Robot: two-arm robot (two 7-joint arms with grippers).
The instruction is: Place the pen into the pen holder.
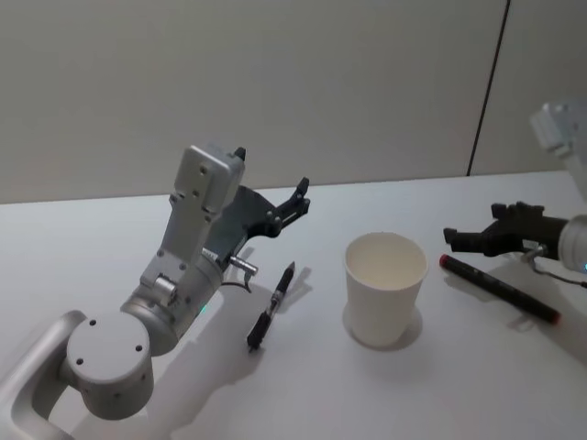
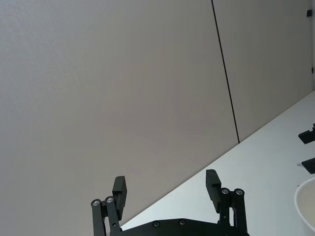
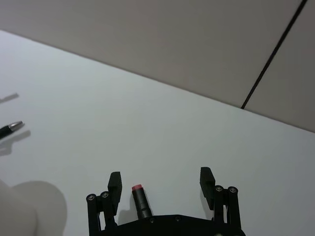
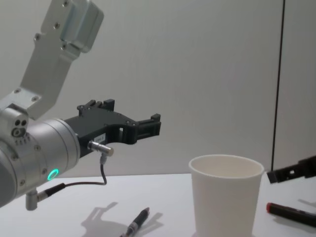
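A slim black pen (image 1: 272,307) lies on the white table, left of the pen holder (image 1: 385,284), a plain white paper cup standing upright. My left gripper (image 1: 298,197) hangs open in the air behind and above that pen, its fingers (image 2: 119,191) wide apart and holding nothing. To the right of the cup lies a thicker black pen with red ends (image 1: 500,289). My right gripper (image 1: 459,240) is open above this pen's far red end, which shows between its fingers (image 3: 206,179). In the chest view the cup (image 4: 226,197) stands between the slim pen (image 4: 138,223) and the red-ended pen (image 4: 291,213).
The white table (image 1: 110,247) meets a plain grey wall at the back. The cup's rim (image 2: 307,206) sits to one side of my left gripper. My left arm's elbow and base (image 1: 105,362) take up the near left corner.
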